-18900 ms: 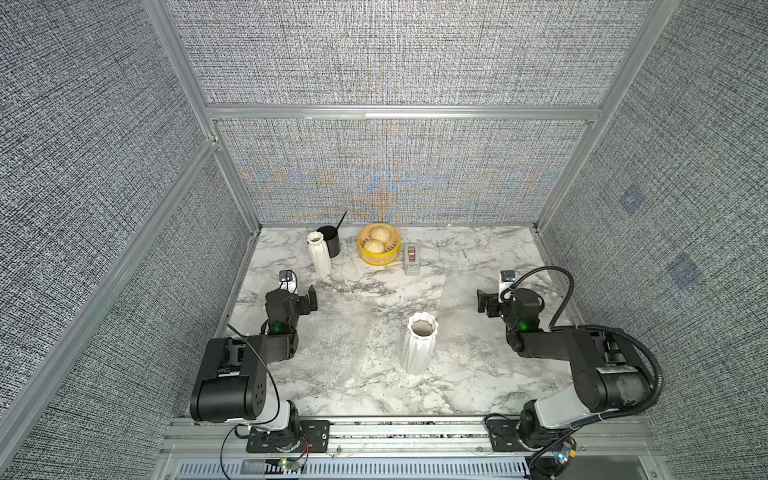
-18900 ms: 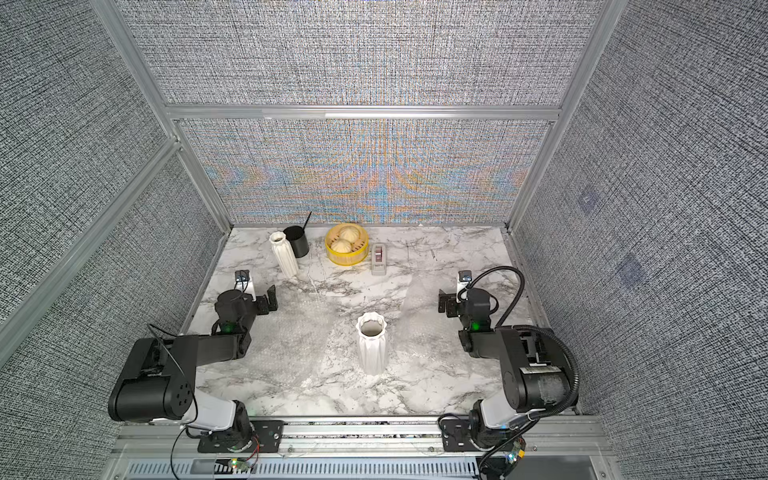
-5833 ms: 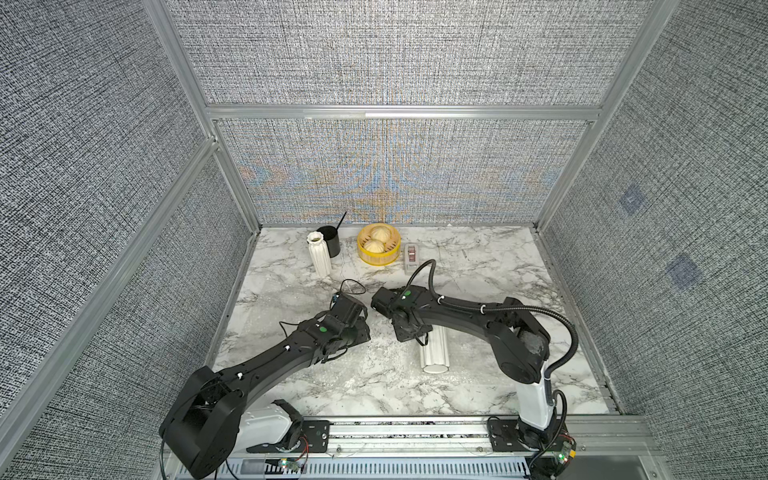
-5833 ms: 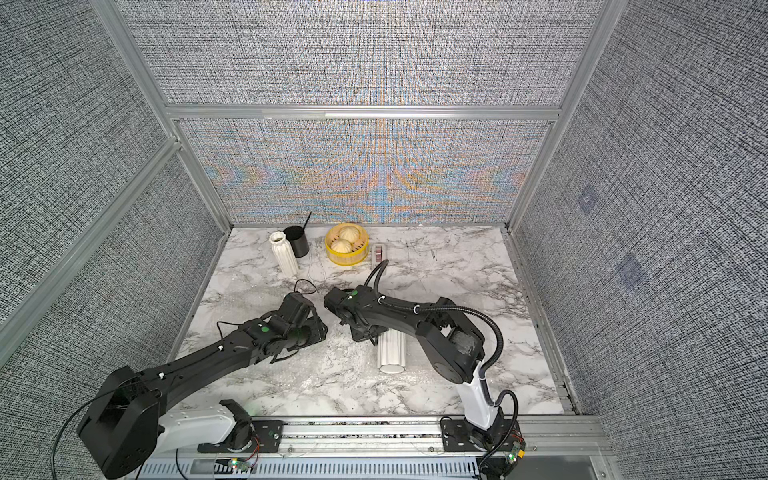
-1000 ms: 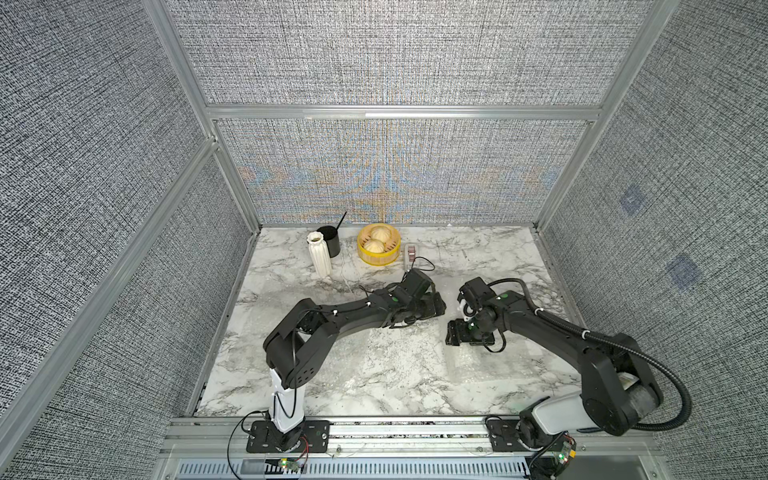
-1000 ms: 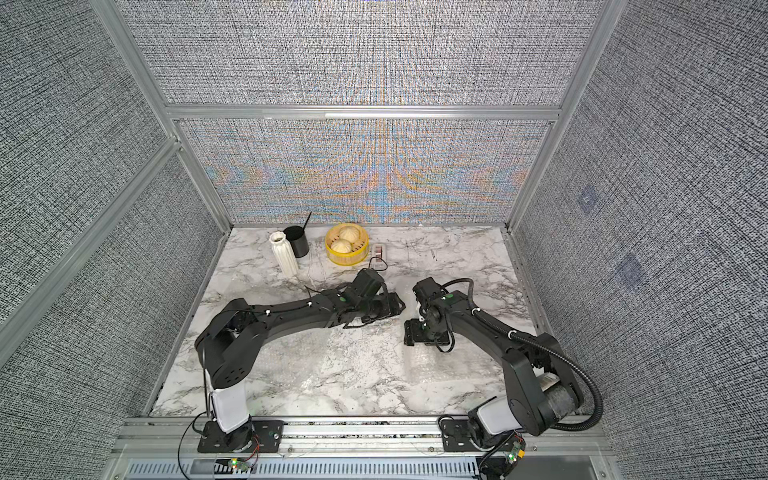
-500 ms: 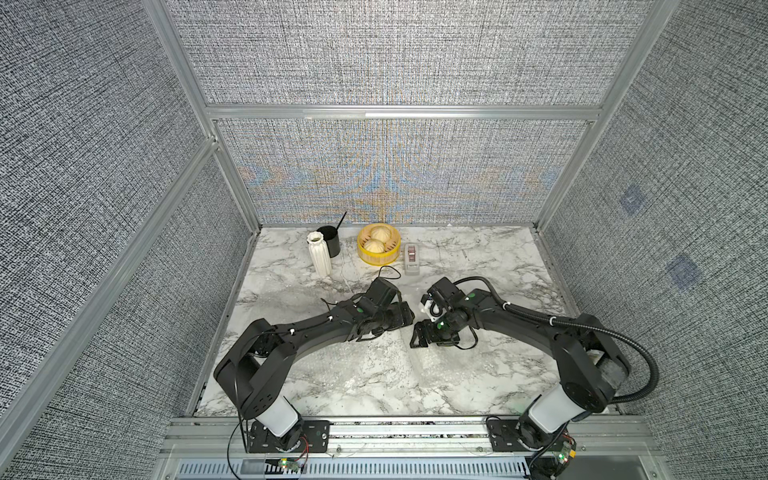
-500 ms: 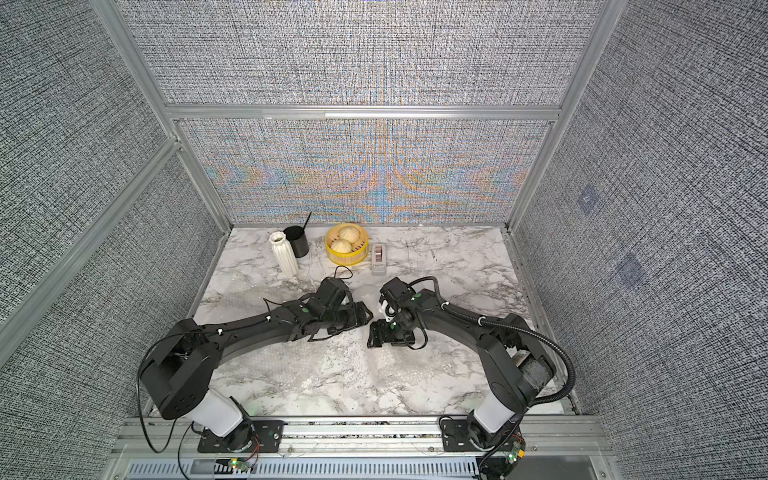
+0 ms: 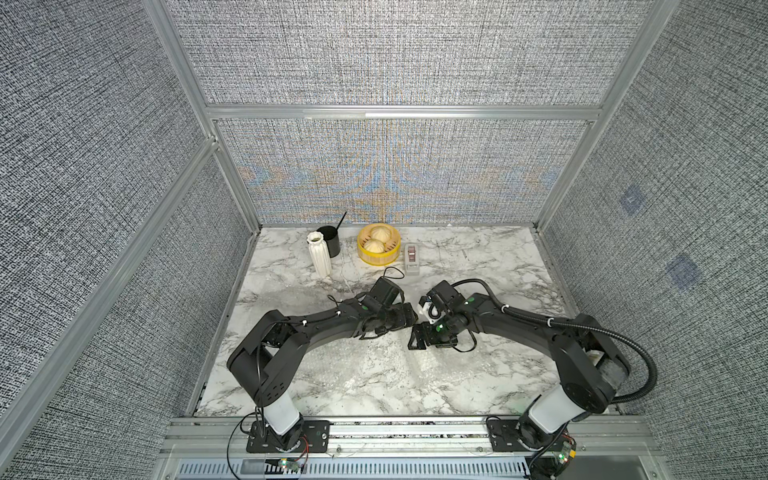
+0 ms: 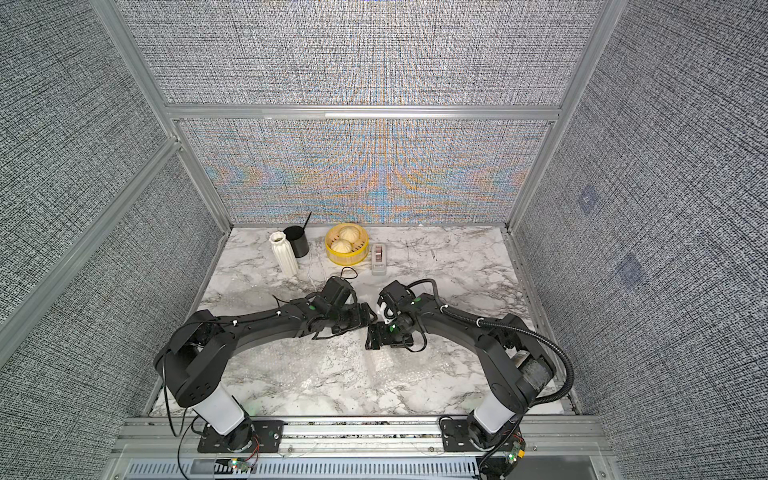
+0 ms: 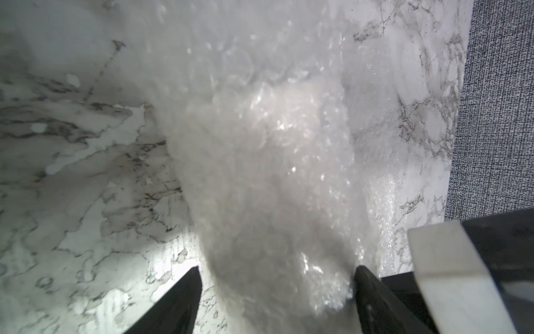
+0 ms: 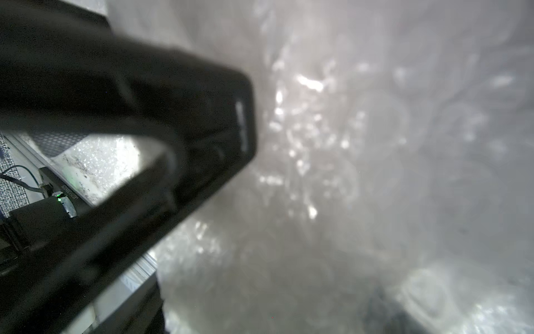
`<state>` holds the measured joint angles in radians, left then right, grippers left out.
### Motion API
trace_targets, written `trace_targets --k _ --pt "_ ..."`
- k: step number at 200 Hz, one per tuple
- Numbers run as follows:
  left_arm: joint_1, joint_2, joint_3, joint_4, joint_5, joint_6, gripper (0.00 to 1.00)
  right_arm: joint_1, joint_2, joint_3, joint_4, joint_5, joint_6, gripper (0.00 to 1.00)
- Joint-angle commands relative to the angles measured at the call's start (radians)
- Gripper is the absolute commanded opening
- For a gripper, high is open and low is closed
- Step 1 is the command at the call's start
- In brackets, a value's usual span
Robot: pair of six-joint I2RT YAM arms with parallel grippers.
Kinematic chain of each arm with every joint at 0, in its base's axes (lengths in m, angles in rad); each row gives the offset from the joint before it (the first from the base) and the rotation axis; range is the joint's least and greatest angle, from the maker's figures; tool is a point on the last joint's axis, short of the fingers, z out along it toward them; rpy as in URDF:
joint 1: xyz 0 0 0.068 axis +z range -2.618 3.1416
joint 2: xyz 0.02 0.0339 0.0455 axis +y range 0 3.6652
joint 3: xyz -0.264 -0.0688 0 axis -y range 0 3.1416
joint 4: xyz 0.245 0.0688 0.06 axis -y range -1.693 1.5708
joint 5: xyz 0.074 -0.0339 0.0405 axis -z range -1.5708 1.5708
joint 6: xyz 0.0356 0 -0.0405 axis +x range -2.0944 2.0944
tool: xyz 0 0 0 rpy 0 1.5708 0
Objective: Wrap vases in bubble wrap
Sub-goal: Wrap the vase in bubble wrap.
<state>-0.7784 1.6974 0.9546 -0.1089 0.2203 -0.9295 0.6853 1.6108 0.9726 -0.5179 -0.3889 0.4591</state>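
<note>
Two claws: left claw (image 11: 278,267) astride the bubble wrap bundle (image 11: 268,162), jaws wide, grip unclear; right claw (image 9: 417,338) just beside it, state untellable
Wider vase: hidden; likely inside that bundle
Slim vase (image 9: 320,253): well beyond both claws; unwrapped
Risk: wrap springs open if released; bundle rolls

Vases in plain view: one, slim ribbed white vase (image 9: 319,254), near back edge of table (image 9: 478,257), toward left corner.
Black mug (image 9: 329,243): one; stick (image 9: 341,219) in it: one.
Yellow steamer basket (image 9: 380,260): one; buns (image 9: 375,246) inside: two.
Small white box (image 9: 412,262): one.
Bubble-wrap bundle (image 11: 274,188): one.
Flat bubble wrap (image 9: 370,363) toward front edge: sheet count unclear.
Robot arms: two, left arm (image 9: 324,328), right arm (image 9: 519,328).
</note>
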Motion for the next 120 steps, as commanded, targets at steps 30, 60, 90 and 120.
trace_targets --k 30,60,90,120 --pt "0.001 0.002 -0.048 -0.116 -0.030 0.011 0.81 0.006 -0.081 0.014 -0.083 0.024 -0.050 0.99" --pt "0.001 -0.019 -0.073 -0.116 -0.033 0.013 0.81 0.006 -0.174 0.073 -0.285 0.178 -0.099 0.99" --pt "0.000 -0.011 -0.076 -0.100 -0.028 0.008 0.81 0.031 -0.228 0.116 -0.340 0.196 -0.025 0.97" --pt "0.001 0.003 -0.073 -0.081 -0.016 0.001 0.80 0.135 -0.151 0.173 -0.277 0.238 0.069 0.95"
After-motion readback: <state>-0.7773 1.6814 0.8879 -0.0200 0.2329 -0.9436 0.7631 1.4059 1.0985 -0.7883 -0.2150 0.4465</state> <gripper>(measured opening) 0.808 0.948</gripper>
